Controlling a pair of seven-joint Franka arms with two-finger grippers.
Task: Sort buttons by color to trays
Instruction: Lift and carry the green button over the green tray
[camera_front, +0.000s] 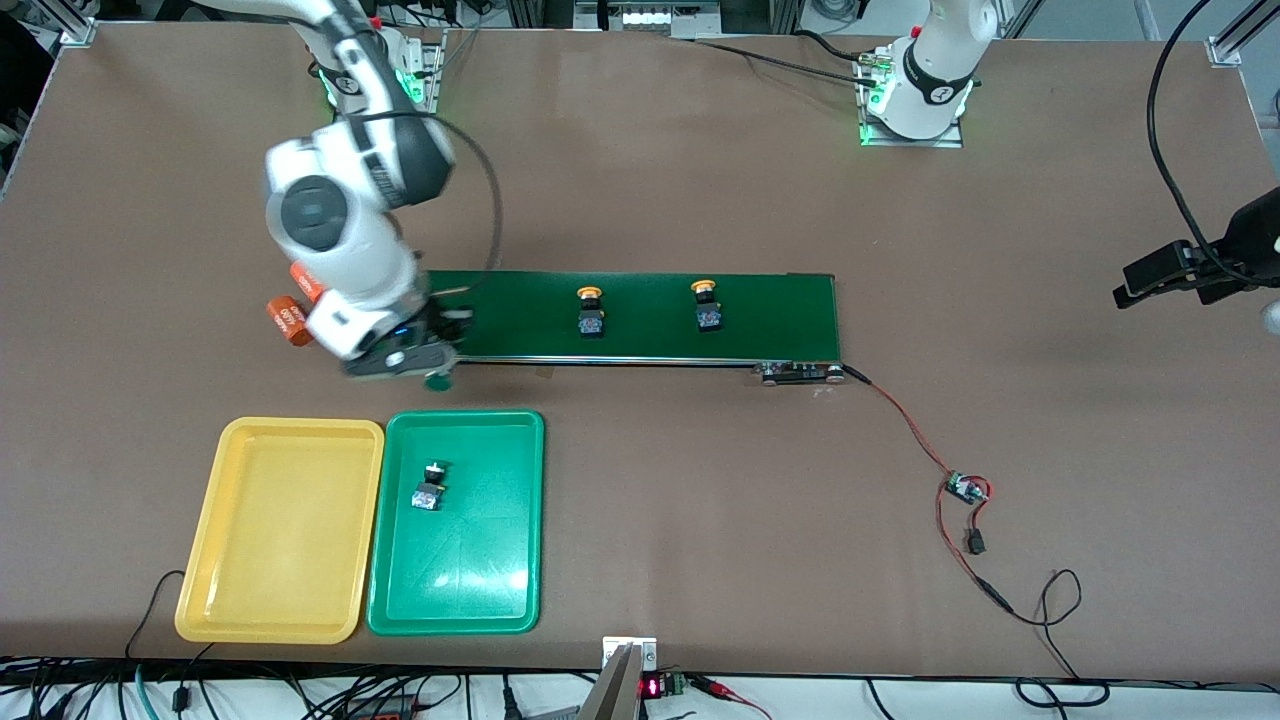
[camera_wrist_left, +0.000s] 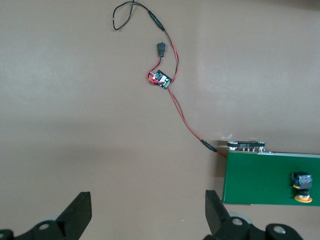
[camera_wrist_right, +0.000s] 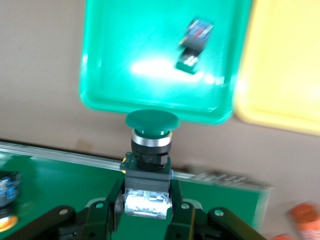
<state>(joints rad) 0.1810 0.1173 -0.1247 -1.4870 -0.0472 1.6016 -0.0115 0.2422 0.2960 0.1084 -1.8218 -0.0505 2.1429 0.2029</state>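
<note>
The long conveyor belt (camera_front: 640, 318) crosses the middle of the front view, presumably as the feed line, and two yellow-capped buttons (camera_front: 590, 310) stand on it awaiting sorting. At lower left of that view the yellow tray (camera_front: 205, 600) lies empty beside the green tray (camera_front: 460, 610) — the green one holds one green-capped button (camera_front: 430, 488) on its side. The right gripper (camera_wrist_right: 146, 210), at the belt's end just above the green tray, is clamped on a second green-capped button (camera_wrist_right: 150, 145), cap pointing toward that tray — likely bound for it. The left gripper (camera_wrist_left: 147, 215) waits at the frame's right edge, jaws wide, holding nothing.
</note>
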